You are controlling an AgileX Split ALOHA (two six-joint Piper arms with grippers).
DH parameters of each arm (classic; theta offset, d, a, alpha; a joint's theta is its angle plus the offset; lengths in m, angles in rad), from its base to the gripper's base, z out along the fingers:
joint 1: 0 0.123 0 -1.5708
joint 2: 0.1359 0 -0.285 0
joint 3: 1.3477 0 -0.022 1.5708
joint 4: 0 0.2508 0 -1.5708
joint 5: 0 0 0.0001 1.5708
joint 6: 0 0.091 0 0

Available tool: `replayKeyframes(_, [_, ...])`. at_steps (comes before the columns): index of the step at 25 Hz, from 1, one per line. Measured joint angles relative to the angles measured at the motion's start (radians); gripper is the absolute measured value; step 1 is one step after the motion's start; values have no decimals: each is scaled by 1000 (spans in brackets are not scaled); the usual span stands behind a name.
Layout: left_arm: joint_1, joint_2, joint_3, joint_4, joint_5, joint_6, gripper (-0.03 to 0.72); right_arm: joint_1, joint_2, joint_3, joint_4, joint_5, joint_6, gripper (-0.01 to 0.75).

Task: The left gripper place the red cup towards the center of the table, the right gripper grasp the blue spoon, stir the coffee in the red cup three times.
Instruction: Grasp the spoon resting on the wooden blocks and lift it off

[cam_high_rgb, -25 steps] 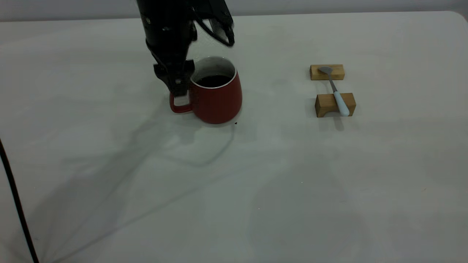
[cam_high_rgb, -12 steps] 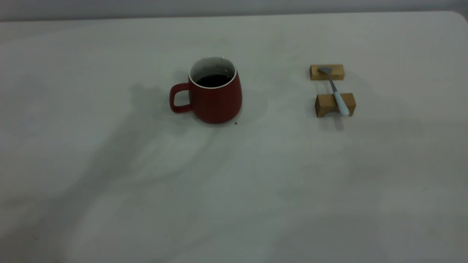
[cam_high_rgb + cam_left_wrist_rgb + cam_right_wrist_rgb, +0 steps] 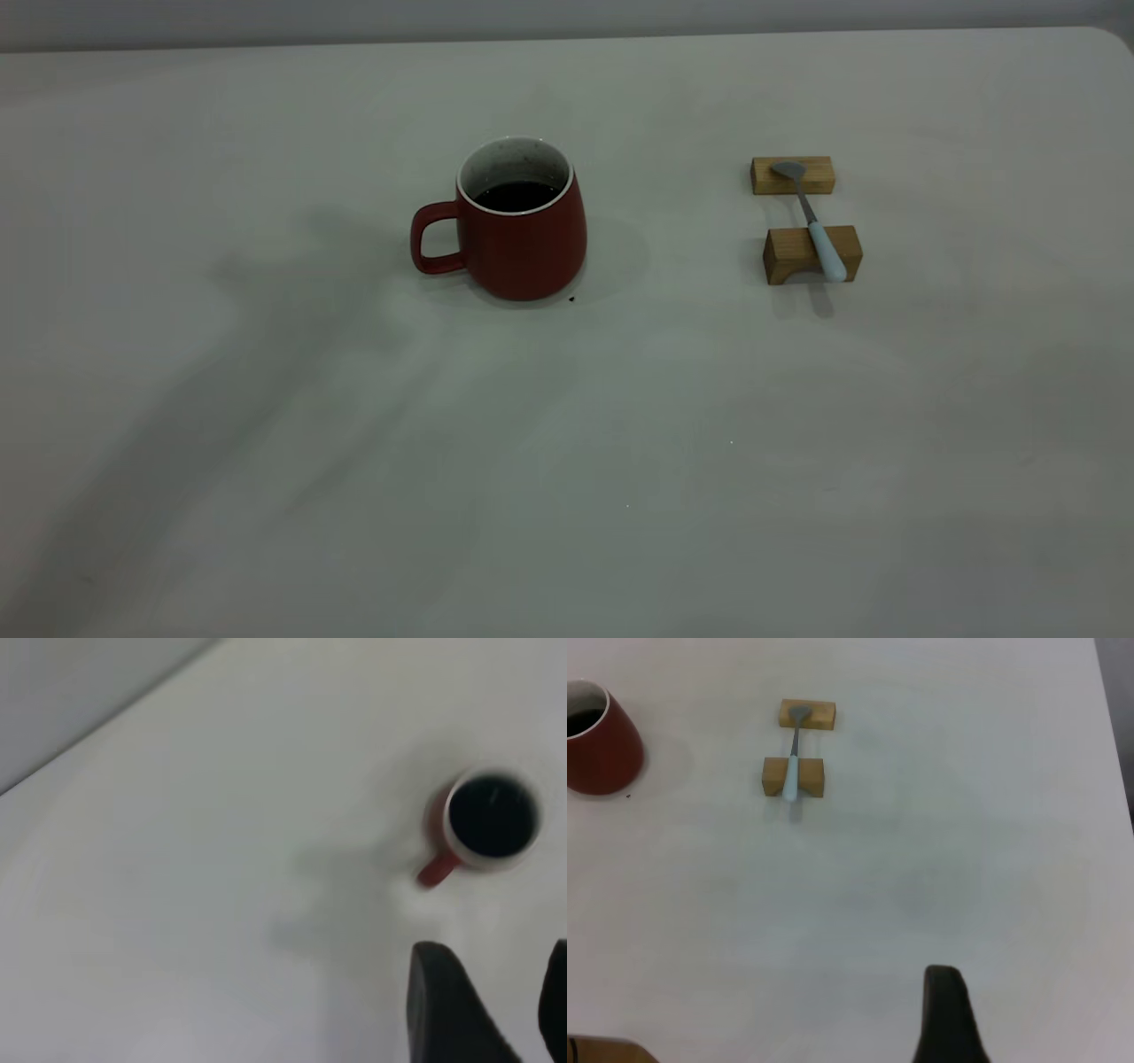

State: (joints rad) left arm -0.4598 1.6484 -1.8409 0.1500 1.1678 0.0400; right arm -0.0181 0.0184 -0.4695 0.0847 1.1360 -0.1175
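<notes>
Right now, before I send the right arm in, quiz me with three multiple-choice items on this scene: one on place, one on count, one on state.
1. Where does the spoon lie?
A. in the cup
B. across the wooden blocks
C. flat on the table

2. How many wooden blocks are there?
A. one
B. two
C. three

3. What holds the cup?
A. nothing; it stands free
B. the left gripper
C. the right gripper

Key: 1 B, its bowl sits on the far block, its handle on the near one. 2 B, two show. 3 A, the left gripper hangs above, apart.
</notes>
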Motion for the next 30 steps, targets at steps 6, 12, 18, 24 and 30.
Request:
replayKeyframes(6, [0, -342, 277, -54, 0, -61, 293, 0, 0, 0, 0, 0, 0, 565])
replayKeyframes(12, [109, -778, 767, -87, 0, -65, 289, 0, 0, 0, 0, 0, 0, 565])
replayKeyframes(18, [305, -1154, 1133, -110, -6, -71, 287, 0, 0, 0, 0, 0, 0, 565])
replayKeyframes(24, [401, -1417, 1299, -131, -11, -75, 287, 0, 0, 0, 0, 0, 0, 565])
replayKeyframes(30, [419, -1561, 1343, -135, -38, -72, 287, 0, 0, 0, 0, 0, 0, 565])
